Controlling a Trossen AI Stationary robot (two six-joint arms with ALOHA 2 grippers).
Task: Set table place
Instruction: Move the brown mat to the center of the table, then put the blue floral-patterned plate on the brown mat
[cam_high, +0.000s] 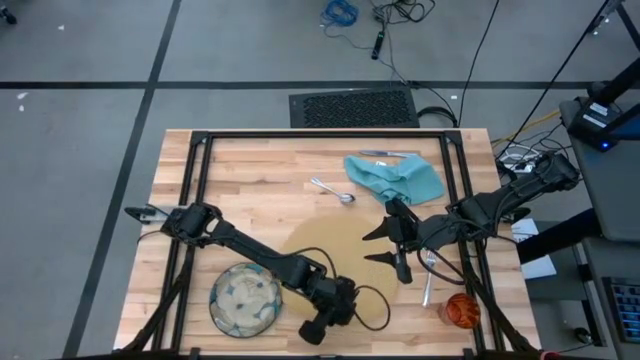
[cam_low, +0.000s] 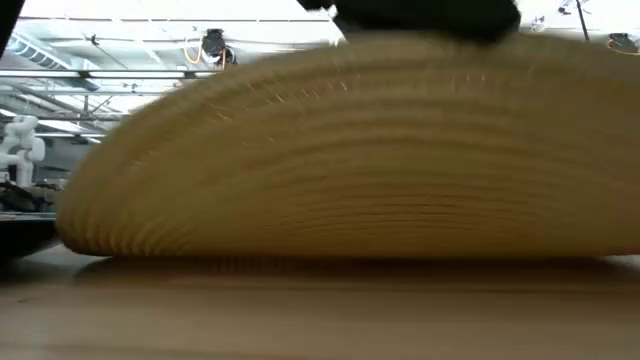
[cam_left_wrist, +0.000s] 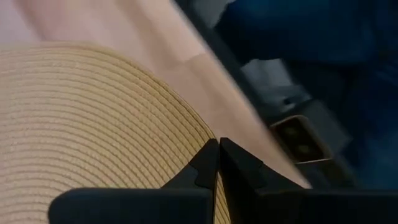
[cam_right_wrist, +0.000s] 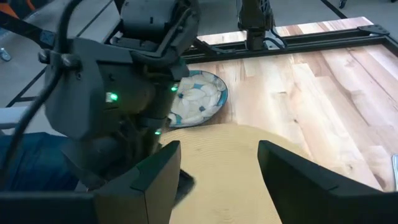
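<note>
Two tools: left tool (cam_left_wrist: 218, 163) pinching placemat (cam_high: 330, 245) edge, right tool (cam_high: 385, 245) spread above its far side

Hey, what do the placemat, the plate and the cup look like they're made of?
Placemat: woven straw or similar fibre, matte tan; concentric braided rings show.
Plate: likely glazed ceramic, with a mottled green and cream pattern.
Cup: orange and see-through looking, plastic or glass; too small to tell which.
</note>
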